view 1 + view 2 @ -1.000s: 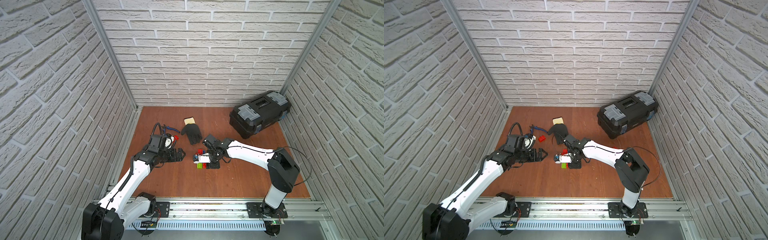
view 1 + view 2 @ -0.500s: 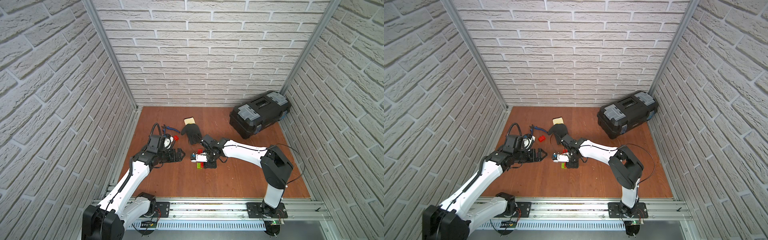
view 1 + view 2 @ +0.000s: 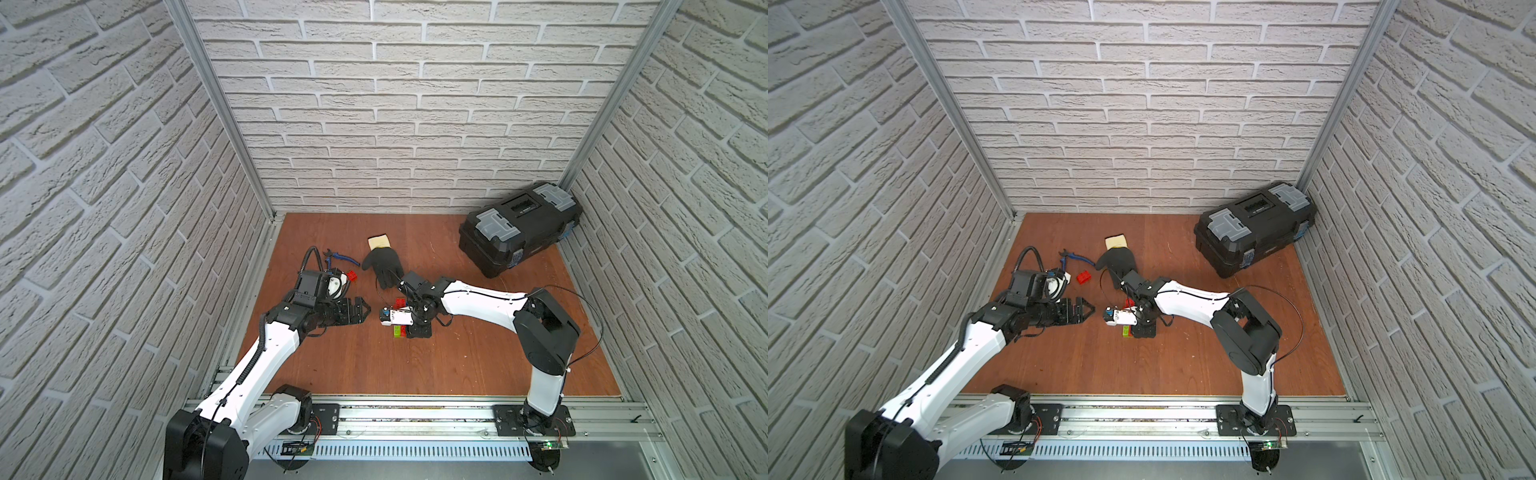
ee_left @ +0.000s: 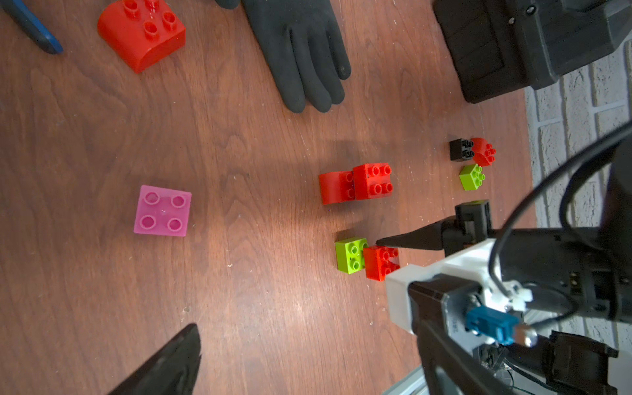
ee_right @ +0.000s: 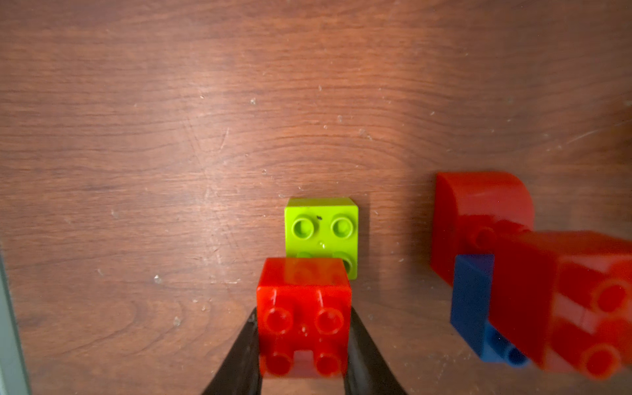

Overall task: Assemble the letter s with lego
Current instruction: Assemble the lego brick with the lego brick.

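Observation:
My right gripper (image 5: 303, 328) is shut on a red lego brick (image 5: 303, 318), one finger on each side. It holds the brick low over the floor, right beside a lime green brick (image 5: 321, 232); I cannot tell whether they touch. A red stack with a blue brick (image 5: 473, 301) stands close by. In the left wrist view a pink brick (image 4: 162, 211), a rounded red brick (image 4: 142, 32) and a red pair (image 4: 355, 183) lie apart. My left gripper (image 3: 361, 309) is open and empty, pointing at the right wrist.
A black glove (image 3: 384, 266) and blue-handled pliers (image 3: 338, 259) lie behind the bricks. A black toolbox (image 3: 519, 226) fills the back right corner. A black, a red and a lime green brick (image 4: 472, 176) sit together beyond the right gripper. Brick walls close three sides.
My right arm has swung slightly to the left with the red brick still in its grip. The left arm has stayed where it was.

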